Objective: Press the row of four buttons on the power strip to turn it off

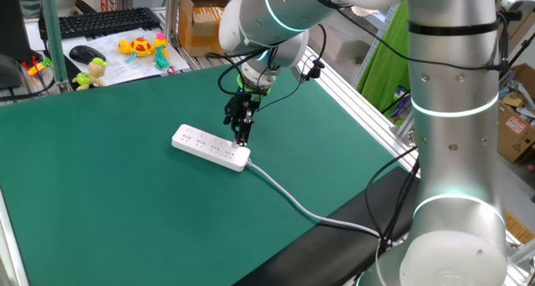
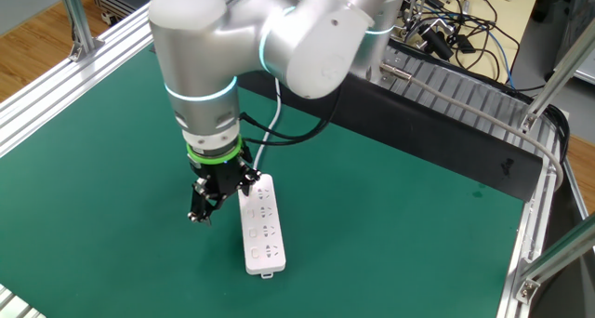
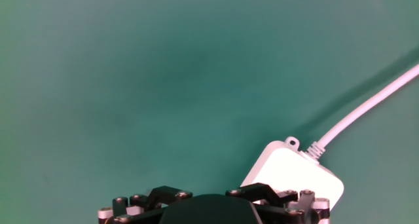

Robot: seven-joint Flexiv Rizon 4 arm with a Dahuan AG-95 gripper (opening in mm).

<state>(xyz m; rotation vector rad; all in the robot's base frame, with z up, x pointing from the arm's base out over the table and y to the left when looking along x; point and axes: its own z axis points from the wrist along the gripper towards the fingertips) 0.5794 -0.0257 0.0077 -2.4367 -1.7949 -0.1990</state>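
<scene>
The power strip (image 2: 261, 227) lies flat on the green tabletop (image 2: 418, 225). The pincer (image 2: 221, 199) stands over the strip's cable end, fingers spread apart: one fingertip (image 2: 246, 184) at the strip, the other (image 2: 198, 215) beside it above the mat. The white cable (image 1: 303, 208) runs from the strip to the tabletop edge.

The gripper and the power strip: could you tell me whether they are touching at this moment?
Cannot tell. In one fixed view the gripper overlaps the power strip near its cable end, but neither fixed view shows a plain contact or gap.
</scene>
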